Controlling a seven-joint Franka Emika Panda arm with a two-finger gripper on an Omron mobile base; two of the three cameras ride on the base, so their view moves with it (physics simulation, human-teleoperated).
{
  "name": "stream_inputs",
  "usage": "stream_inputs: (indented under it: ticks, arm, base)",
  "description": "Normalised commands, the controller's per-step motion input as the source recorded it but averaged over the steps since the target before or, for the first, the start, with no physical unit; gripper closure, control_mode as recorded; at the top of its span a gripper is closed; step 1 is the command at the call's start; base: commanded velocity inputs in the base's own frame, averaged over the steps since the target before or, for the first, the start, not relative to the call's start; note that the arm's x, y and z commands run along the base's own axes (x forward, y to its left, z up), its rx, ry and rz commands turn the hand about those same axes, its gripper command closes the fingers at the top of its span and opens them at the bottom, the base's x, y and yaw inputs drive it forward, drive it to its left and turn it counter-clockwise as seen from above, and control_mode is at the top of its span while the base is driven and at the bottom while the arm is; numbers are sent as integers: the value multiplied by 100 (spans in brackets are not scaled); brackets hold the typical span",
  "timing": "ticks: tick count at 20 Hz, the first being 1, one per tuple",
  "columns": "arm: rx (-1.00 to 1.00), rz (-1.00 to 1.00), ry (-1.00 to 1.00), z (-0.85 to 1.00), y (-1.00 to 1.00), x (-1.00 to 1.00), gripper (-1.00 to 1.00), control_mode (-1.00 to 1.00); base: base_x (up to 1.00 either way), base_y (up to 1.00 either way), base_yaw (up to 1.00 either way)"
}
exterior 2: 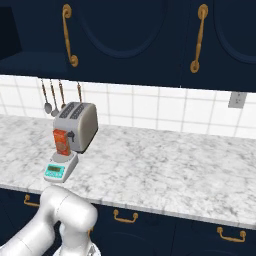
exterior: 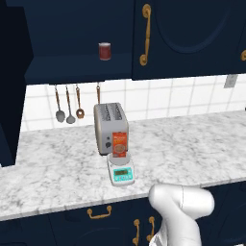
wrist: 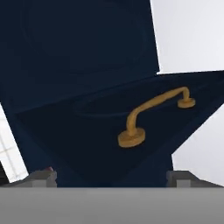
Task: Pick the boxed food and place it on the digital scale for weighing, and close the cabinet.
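The boxed food [exterior: 119, 143], a small orange-red carton, stands upright on the digital scale [exterior: 121, 173], just in front of the toaster. It also shows on the scale [exterior 2: 61, 169] as the orange carton [exterior 2: 61, 141]. The navy cabinet [exterior: 192, 33] has its left compartment open, and its door [exterior: 12, 96] swings out at the left edge. In the hand view my gripper [wrist: 111, 179] is open with nothing between its fingers. It faces a navy door panel [wrist: 87, 52] close up, with a curved brass handle [wrist: 153, 114] just ahead.
A silver two-slot toaster [exterior: 109, 126] stands behind the scale. A dark red can [exterior: 104, 50] sits on the open cabinet shelf. Utensils [exterior: 69, 103] hang on the tiled wall. Navy drawers with brass pulls [exterior: 99, 213] run under the marble counter [exterior: 192, 144].
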Motion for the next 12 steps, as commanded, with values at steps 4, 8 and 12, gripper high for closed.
stream_inputs:
  ticks: [4, 8, 12]
  arm:
    - [6, -9, 7, 22, 26, 98, -100, -100]
    - [5, -6, 8, 82, -9, 81, -100, -100]
    - [5, -6, 0, 96, -48, 48, -100, -100]
  base:
    - [0, 0, 0]
    - [0, 0, 0]
    - [0, 0, 0]
